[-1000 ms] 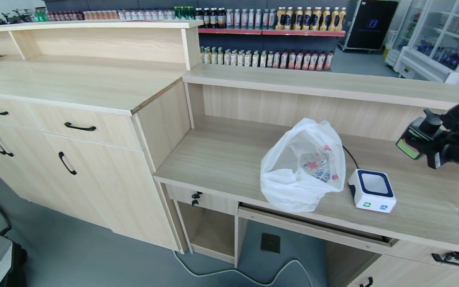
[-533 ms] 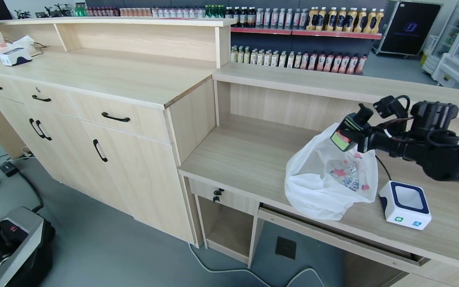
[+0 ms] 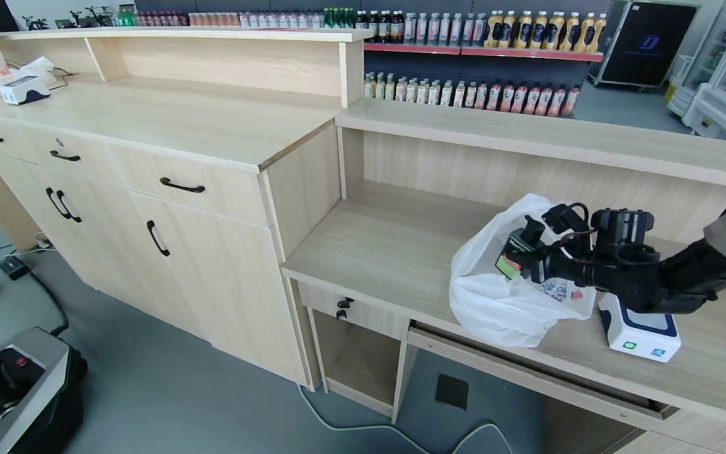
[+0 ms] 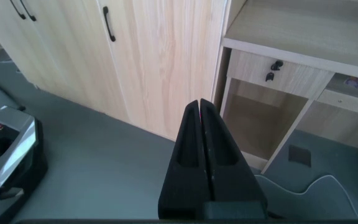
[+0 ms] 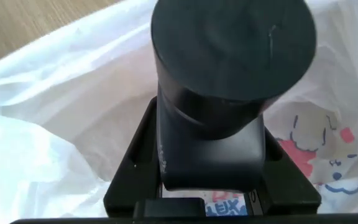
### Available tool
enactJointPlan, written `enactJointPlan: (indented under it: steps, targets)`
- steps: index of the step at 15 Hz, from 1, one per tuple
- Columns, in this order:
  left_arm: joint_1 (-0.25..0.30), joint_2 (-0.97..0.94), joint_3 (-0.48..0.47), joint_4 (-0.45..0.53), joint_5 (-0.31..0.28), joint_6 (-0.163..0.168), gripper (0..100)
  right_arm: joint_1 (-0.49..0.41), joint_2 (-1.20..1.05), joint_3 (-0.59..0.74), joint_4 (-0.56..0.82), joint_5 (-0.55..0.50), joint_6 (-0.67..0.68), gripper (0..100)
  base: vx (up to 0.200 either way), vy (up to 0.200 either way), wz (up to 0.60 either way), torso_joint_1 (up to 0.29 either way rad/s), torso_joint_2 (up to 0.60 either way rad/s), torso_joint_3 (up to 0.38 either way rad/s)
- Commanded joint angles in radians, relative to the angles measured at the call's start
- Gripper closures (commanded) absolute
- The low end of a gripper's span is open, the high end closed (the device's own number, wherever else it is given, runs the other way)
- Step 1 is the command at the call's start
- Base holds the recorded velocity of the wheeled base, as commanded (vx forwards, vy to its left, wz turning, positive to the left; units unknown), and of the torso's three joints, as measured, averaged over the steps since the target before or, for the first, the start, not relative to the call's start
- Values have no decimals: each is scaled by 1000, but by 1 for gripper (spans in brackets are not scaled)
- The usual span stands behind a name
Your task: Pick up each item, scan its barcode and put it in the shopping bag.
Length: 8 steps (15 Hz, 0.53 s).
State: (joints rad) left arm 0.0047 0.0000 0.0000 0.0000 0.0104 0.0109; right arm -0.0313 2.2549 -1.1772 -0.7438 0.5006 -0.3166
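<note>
A white plastic shopping bag (image 3: 495, 302) with a cartoon print stands on the low wooden desk (image 3: 388, 246). My right gripper (image 3: 527, 255) is at the bag's mouth, shut on a dark bottle (image 3: 513, 258) with a black cap and a green and red label. The right wrist view shows the bottle's black cap (image 5: 229, 56) from above, with the bag (image 5: 55, 124) all around it. A white and blue barcode scanner (image 3: 643, 334) sits on the desk right of the bag, partly behind my right arm. My left gripper (image 4: 199, 107) hangs shut and empty over the grey floor before the cabinets.
A taller counter with drawers and doors (image 3: 149, 183) stands left of the desk. At its far left end lie another scanner (image 3: 23, 89) and some items. A pull-out tray (image 3: 527, 378) juts from under the desk. Shelves of drink bottles (image 3: 464, 63) line the back.
The head camera swung between the first two frames. Since half a second ago my right gripper has come down with the bottle, from above the bag to its mouth.
</note>
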Motion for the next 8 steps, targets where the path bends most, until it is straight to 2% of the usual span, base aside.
enactJointPlan:
  steps: [1, 8]
  targets:
    - [0, 0, 0, 0, 0, 0, 100, 7, 48, -7, 0, 1, -27, 100, 0, 0, 0, 0, 0, 0]
    - [0, 0, 0, 0, 0, 0, 100, 37, 100, -39, -5, 3, -64, 100, 0, 0, 0, 0, 0, 0]
